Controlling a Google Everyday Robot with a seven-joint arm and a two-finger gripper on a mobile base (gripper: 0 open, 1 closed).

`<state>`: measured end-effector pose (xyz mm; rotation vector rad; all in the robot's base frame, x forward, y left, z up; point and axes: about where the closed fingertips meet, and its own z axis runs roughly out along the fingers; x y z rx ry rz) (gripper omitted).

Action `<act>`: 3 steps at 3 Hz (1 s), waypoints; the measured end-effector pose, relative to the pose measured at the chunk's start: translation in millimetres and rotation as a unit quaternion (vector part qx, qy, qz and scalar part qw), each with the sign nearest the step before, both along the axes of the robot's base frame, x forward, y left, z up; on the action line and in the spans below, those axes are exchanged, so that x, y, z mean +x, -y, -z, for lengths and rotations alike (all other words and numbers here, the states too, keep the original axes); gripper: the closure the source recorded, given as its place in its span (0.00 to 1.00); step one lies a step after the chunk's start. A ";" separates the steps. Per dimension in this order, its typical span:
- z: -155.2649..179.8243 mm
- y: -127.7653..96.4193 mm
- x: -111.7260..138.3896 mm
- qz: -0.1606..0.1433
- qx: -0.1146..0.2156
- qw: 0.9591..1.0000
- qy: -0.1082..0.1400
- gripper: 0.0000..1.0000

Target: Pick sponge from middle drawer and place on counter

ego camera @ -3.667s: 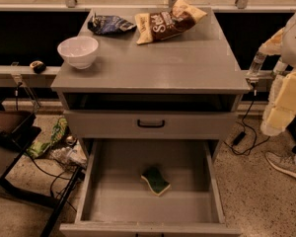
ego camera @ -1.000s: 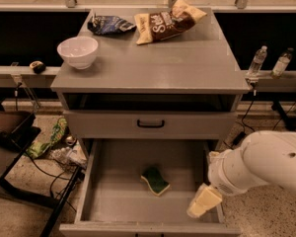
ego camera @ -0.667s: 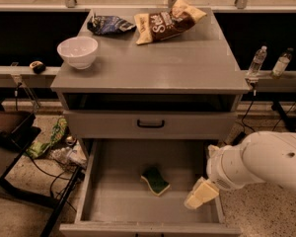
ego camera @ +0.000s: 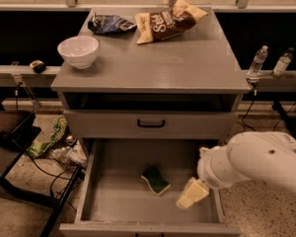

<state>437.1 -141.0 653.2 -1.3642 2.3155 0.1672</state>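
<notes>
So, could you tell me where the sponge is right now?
In the camera view the sponge lies mid-floor in the open drawer below the counter; the hand hovers just to its right in the picture, not touching it.

The counter point(ego camera: 187, 65) carries a white bowl point(ego camera: 78, 51) at left, with a blue bag point(ego camera: 110, 23) and a brown chip bag point(ego camera: 168, 21) at the far side. The sponge point(ego camera: 155, 180) lies on the middle drawer point(ego camera: 118, 194) floor, the gripper point(ego camera: 192, 195) just right of it.

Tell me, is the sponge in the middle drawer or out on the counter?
In. The sponge lies on the floor of the open middle drawer; the gripper hangs beside it, not touching.
</notes>
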 end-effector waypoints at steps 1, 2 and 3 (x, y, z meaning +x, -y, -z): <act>36.4 -27.3 25.9 -0.011 0.011 1.000 -0.012 0.00; 83.1 -52.0 55.1 -0.012 0.013 1.000 -0.020 0.00; 131.8 -71.8 83.4 0.000 0.012 1.000 -0.027 0.00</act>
